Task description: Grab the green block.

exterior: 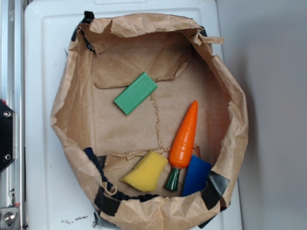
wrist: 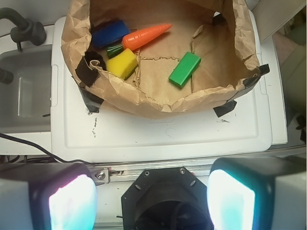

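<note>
Since my gripper (wrist: pixel 152 201) has its fingers wide apart and far back, I should reach over the paper bag (wrist: pixel 144 103) wall, straight down onto the green block (wrist: pixel 184 69) lying flat inside.

No legible text, label, brand, number or sign anywhere in either view. Only faint dark scuff marks on the white bench (wrist: pixel 158 134), ahead of the fingers (wrist: pixel 230 196) and short of the paper bag (wrist: pixel 158 103); not readable as characters. No printing on the bag or on the items inside it.
</note>
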Motion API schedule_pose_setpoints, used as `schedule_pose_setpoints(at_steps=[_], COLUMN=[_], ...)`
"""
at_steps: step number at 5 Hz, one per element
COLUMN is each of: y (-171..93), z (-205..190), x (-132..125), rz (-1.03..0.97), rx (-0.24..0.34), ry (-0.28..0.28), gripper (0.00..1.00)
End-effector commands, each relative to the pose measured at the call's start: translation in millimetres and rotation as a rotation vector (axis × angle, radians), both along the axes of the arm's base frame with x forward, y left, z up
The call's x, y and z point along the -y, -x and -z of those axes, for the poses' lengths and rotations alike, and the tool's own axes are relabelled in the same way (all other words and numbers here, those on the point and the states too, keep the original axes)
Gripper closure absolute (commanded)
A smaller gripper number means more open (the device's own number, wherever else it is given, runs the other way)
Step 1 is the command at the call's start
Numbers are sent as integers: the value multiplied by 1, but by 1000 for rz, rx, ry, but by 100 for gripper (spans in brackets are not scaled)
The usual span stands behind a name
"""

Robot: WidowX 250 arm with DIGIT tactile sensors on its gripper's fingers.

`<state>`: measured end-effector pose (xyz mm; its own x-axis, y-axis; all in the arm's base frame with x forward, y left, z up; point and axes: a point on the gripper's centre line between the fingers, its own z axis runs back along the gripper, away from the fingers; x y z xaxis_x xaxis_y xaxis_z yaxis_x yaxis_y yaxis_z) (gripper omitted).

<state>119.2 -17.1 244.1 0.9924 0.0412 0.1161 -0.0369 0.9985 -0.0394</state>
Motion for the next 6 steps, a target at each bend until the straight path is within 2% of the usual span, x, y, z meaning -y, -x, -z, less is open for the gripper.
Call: schedule_pose_setpoints(at_steps=[1, 2, 3, 4, 6], y=[0, -43, -94, -141, -141], z=[0, -1, 3, 14, 14], x=[0, 26, 47, 53, 53], rz=[0, -28, -49, -40, -40], rx=[0, 19, 41, 37, 37], ry=[0, 37, 46, 43, 43], gripper=[0, 0, 0, 0, 0])
